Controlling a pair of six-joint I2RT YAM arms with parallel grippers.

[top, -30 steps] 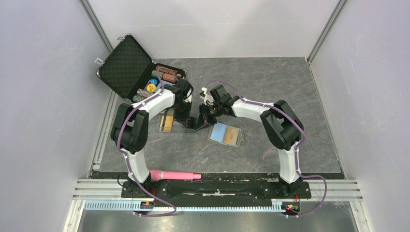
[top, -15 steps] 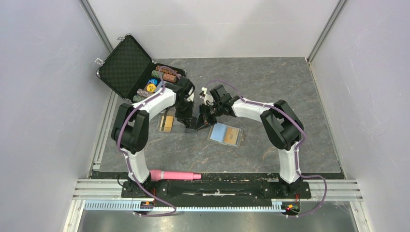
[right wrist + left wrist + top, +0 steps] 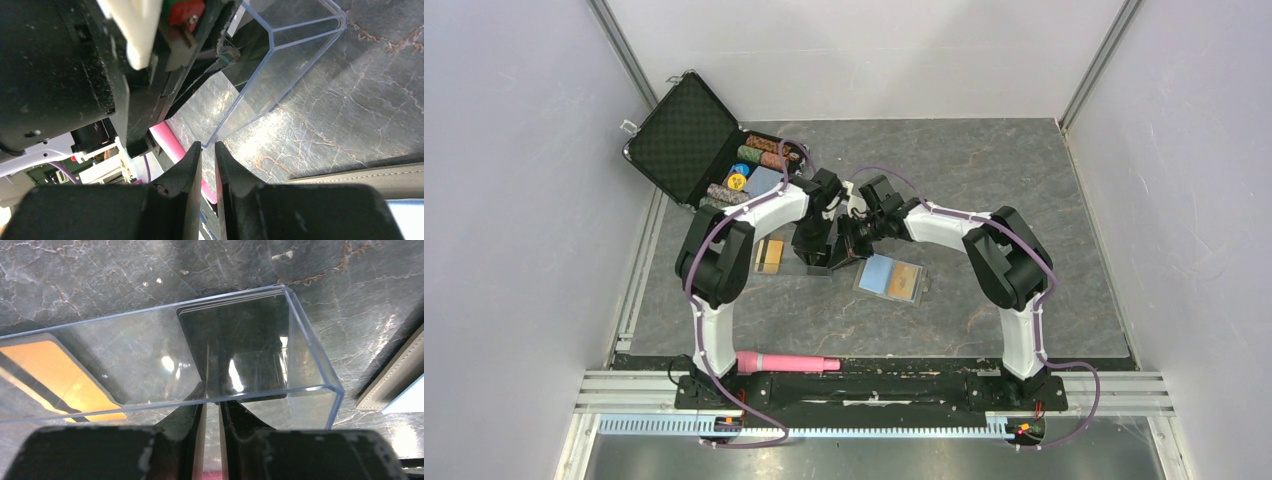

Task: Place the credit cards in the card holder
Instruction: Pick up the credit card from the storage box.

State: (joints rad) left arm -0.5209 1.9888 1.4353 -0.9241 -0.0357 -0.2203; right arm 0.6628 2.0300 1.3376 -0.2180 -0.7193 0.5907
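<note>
Black card position: black card [image 3: 235, 350] lies flat inside the clear box [image 3: 311, 365], straight ahead of the left hand [image 3: 209, 396] and slightly to its right.
Black card axis: appears to run away from the left hand; foreshortening makes this uncertain.
Card holder position: card holder [image 3: 392, 377] lies on the bench [image 3: 350, 285] to the right of the left hand, just beyond the box wall.
Orange card position: orange card [image 3: 60, 375] lies ahead-left of the left hand, seen through the box.
Nearer arm: left hand for the black card; right hand [image 3: 205, 147] for the card holder.
Left hand state: fingers drawn to a narrow slit at the near wall of the box. Whether they pinch anything cannot be told.
Right hand state: closed, apparently on nothing.
Judgement: the black card must come out of the box and go right.
</note>
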